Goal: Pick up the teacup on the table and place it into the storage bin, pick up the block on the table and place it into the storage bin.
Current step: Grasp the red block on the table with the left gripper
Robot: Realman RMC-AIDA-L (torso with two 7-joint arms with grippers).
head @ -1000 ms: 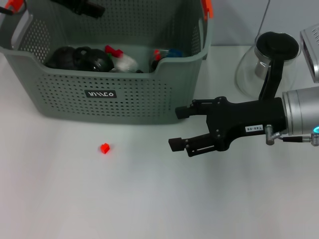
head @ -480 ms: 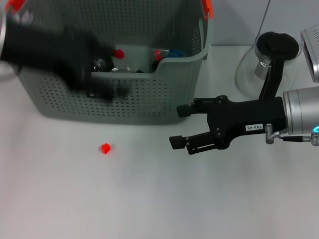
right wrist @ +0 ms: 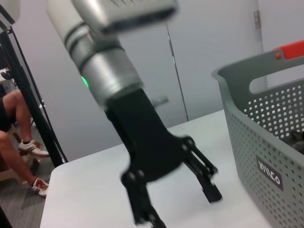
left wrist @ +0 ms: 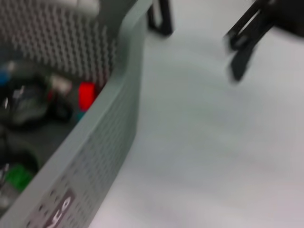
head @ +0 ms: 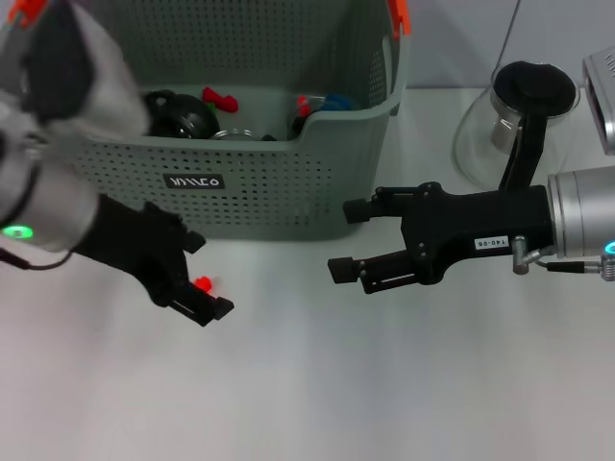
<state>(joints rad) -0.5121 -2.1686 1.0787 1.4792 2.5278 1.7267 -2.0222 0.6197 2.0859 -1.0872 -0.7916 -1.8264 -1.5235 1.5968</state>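
A small red block (head: 203, 284) lies on the white table in front of the storage bin (head: 288, 192). My left gripper (head: 200, 277) hangs over the block, open, with its fingers well above the table and not closed on it. The right wrist view shows that same left gripper (right wrist: 178, 204) with its fingers spread above the table beside the storage bin (right wrist: 266, 142). To the right of the bin, my right gripper (head: 346, 238) hovers open and holds nothing. I cannot pick out the teacup; it is not on the table in view.
Inside the bin lie black items, red pieces and a glassy object. A glass carafe (head: 500, 134) with a black handle stands at the back right, behind my right arm. The left wrist view runs along the bin's front wall (left wrist: 128, 109).
My left arm has swept from over the bin down to a place above the table in front of it, and its open fingers now hang over the block. The right gripper has hardly moved.
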